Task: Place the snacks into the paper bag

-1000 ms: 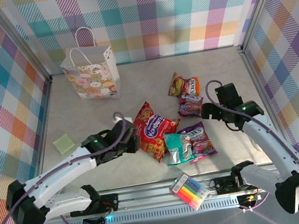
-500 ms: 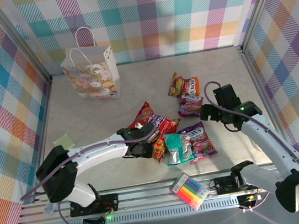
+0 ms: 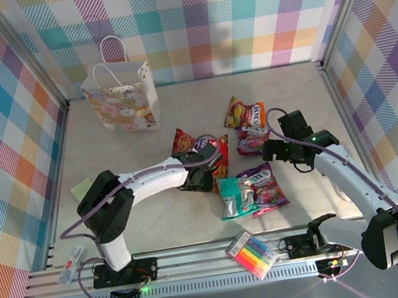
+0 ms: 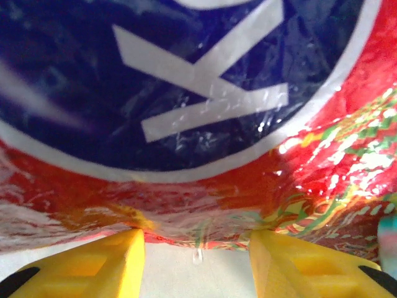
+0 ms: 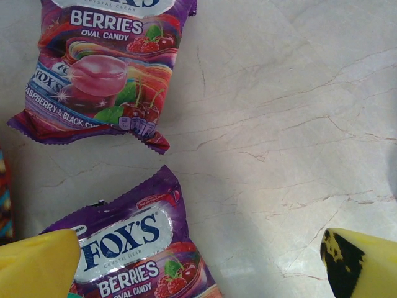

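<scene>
In my right wrist view I can read two wrappers. The upper purple packet [image 5: 102, 68] says "BERRIES OVAL CANDY", and along its lower edge "RASPBERRY & BLACK", where the rest is cut off. The lower purple packet [image 5: 133, 248] says "FOX'S", then "BERRIES OVAL CANDY". In my left wrist view the red chip bag [image 4: 198, 93] shows one big white "K" on dark blue. Its other letters I cannot read.
</scene>
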### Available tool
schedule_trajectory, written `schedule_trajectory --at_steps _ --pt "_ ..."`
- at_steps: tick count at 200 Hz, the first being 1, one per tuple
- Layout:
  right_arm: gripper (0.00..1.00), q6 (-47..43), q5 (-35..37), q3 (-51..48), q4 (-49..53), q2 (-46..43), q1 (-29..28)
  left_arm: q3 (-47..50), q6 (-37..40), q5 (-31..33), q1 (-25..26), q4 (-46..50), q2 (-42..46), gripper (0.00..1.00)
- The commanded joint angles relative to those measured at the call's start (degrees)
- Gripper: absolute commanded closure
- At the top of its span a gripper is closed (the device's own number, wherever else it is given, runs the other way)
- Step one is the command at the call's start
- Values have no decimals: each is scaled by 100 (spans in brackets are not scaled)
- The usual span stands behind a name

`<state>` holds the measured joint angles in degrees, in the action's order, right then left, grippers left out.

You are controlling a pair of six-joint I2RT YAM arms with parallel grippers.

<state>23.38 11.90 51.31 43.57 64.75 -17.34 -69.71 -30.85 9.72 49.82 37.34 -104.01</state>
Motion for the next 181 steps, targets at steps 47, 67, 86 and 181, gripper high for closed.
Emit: schedule_trajectory --at_steps 47,67,86,181 --pt "0 132 -151 73 24 -13 -46 -1432 929 -95 -567 -72 -1210 52" --pt "1 154 -188 96 21 58 -46 -1875 1132 -194 -565 16 -1346 52" --pt "1 167 -197 106 -10 99 -45 -2011 1264 -160 -566 96 -1180 52" --pt "1 267 -346 257 -187 424 -42 -1118 1544 -991 412 682 820 52"
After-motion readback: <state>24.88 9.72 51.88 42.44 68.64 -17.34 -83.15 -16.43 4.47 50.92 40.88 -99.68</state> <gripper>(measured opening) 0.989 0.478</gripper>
